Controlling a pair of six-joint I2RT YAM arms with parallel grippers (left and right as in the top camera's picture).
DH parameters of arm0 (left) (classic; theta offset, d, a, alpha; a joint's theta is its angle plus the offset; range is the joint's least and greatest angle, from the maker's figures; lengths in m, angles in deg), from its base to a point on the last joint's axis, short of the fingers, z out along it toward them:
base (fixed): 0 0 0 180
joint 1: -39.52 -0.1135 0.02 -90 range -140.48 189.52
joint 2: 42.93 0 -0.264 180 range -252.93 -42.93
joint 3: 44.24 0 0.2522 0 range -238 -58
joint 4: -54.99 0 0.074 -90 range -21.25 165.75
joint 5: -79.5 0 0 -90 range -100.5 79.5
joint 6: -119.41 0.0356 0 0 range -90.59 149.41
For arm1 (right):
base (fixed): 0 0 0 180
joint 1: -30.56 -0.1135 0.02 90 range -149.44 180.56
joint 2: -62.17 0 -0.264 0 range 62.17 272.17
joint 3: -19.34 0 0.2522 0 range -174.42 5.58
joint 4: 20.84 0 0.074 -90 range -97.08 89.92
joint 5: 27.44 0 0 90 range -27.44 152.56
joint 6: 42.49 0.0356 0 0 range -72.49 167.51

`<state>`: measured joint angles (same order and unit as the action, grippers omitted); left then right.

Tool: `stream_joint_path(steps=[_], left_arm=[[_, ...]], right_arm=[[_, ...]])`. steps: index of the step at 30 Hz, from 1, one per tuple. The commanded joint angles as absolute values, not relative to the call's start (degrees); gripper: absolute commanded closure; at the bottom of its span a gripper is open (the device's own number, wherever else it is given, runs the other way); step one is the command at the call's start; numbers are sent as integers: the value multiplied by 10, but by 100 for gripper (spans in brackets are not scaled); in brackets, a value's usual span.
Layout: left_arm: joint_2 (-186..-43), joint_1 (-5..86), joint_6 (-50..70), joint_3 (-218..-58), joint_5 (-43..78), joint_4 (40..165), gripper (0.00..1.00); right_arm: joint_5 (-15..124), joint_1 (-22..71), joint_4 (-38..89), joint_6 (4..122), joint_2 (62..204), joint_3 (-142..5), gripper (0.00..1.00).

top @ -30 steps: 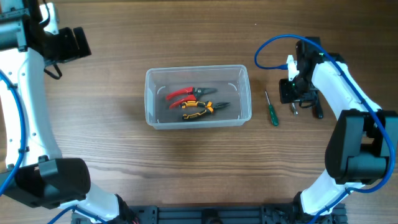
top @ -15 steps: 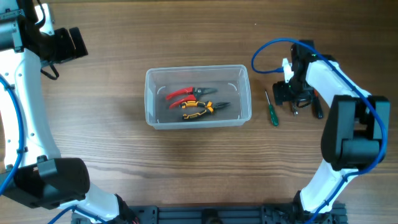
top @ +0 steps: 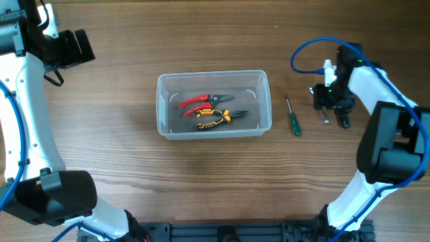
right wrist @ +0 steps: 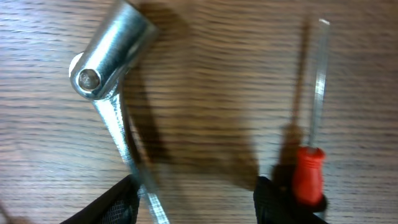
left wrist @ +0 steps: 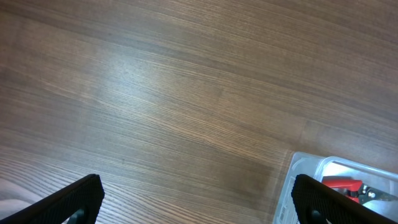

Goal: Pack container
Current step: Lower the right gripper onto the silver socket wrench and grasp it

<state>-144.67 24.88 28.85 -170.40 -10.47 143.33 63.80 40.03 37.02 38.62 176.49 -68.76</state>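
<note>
The clear plastic container point(top: 213, 104) stands mid-table. It holds red-handled pliers point(top: 195, 102) and yellow-and-black pliers point(top: 213, 119). A green screwdriver point(top: 293, 119) lies on the table to its right. My right gripper point(top: 331, 104) is further right, low over the table, open and empty. In the right wrist view its fingers point(right wrist: 109, 205) stand apart around bare wood. A silver metal tool point(right wrist: 112, 87) runs past the left finger, and a red-handled screwdriver point(right wrist: 309, 177) lies by the right one. My left gripper point(left wrist: 199, 208) is open and empty at the far left point(top: 67, 47).
The container's corner point(left wrist: 311, 171) and a red pliers handle point(left wrist: 342, 183) show at the lower right of the left wrist view. A blue cable point(top: 306, 50) loops above the right arm. Wood tabletop surrounds the container.
My right gripper has shifted to the right, away from the green screwdriver, and has turned at the wrist. The left arm and the container's contents have not moved.
</note>
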Motion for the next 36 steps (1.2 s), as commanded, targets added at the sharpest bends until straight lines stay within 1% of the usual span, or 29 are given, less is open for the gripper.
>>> stream_joint_path(steps=[1, 3, 11, 14, 16, 21, 24, 25, 27, 29, 30, 31, 32, 33, 34, 36], left_arm=[[-1452, 246, 285, -1704, -104, 1432, 0], [-1452, 246, 285, -1704, -104, 1432, 0], [-1452, 246, 285, -1704, -104, 1432, 0], [-1452, 246, 285, -1704, -104, 1432, 0], [-1452, 246, 285, -1704, -104, 1432, 0], [-1452, 246, 285, -1704, -104, 1432, 0], [-1452, 246, 285, -1704, -104, 1432, 0], [-1452, 246, 285, -1704, -104, 1432, 0], [-1452, 246, 285, -1704, -104, 1432, 0], [-1452, 246, 285, -1704, -104, 1432, 0], [-1452, 246, 285, -1704, -104, 1432, 0], [-1452, 246, 285, -1704, -104, 1432, 0], [-1452, 246, 285, -1704, -104, 1432, 0], [-1452, 246, 285, -1704, -104, 1432, 0], [-1452, 246, 285, -1704, -104, 1432, 0], [-1452, 246, 285, -1704, -104, 1432, 0]], right_arm=[[574, 422, 375, 371, 1774, -687, 36], [565, 414, 375, 365, 1774, -687, 33], [565, 356, 384, 355, 1774, -687, 29], [547, 346, 396, 355, 1774, -687, 37], [528, 345, 403, 355, 1774, -687, 37], [531, 345, 411, 357, 1774, -687, 36], [591, 345, 409, 388, 1774, -687, 57], [603, 345, 409, 391, 1774, -687, 59], [605, 345, 409, 395, 1774, -687, 58], [645, 345, 407, 444, 1774, -687, 58], [645, 345, 407, 446, 1774, -687, 58], [645, 345, 406, 446, 1774, -687, 61], [645, 345, 406, 447, 1774, -687, 69], [645, 345, 406, 447, 1774, -687, 73], [645, 345, 406, 446, 1774, -687, 83], [642, 345, 406, 445, 1774, -687, 94]])
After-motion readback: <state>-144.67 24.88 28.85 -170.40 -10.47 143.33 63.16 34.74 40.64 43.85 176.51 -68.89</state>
